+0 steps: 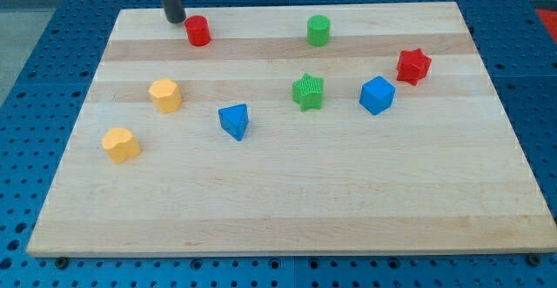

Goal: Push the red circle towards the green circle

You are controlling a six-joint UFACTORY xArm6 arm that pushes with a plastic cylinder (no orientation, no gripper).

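The red circle (197, 30) stands near the view's top left of the wooden board (287, 210). The green circle (318, 30) stands to its right, at about the same height in the view, with a wide gap between them. My tip (176, 19) rests on the board just left of the red circle and slightly above it, very close to it; I cannot tell if it touches.
A green star (308, 91), a blue cube (377, 95) and a red star (414, 66) lie right of centre. A blue triangle (234, 121) sits mid-board. Two yellow blocks (164, 95) (121, 144) lie at the left.
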